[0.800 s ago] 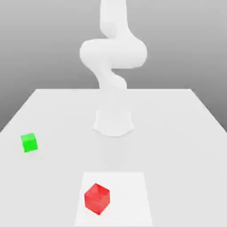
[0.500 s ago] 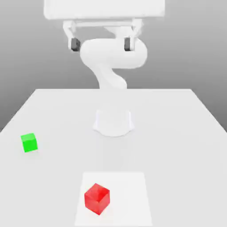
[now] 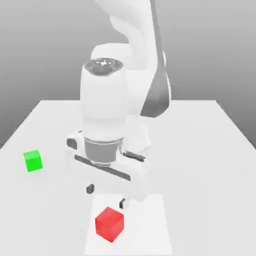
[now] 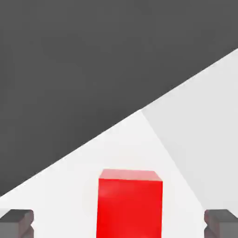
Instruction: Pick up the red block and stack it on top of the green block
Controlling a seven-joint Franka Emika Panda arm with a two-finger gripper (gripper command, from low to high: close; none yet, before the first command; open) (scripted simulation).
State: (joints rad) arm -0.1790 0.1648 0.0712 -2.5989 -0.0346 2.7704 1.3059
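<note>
The red block [image 3: 109, 224] sits on a lighter square patch [image 3: 150, 225] near the table's front edge. My gripper [image 3: 105, 196] hangs just above and behind it, open, with two dark fingertips [image 3: 90, 188] spread apart and nothing between them. In the hand view the red block [image 4: 129, 202] lies midway between the two dark fingertips [image 4: 16, 222], apart from both. The green block [image 3: 33, 160] rests on the table at the exterior view's left, well away from the gripper.
The white table [image 3: 200, 150] stretches wide around both blocks. The arm's base and bulky links [image 3: 130, 90] stand at the table's middle, behind the gripper. In the hand view the table's edge [image 4: 116, 125] runs diagonally, with dark floor beyond.
The gripper has come down from high above the table to just over the red block, staying open. Neither block has moved.
</note>
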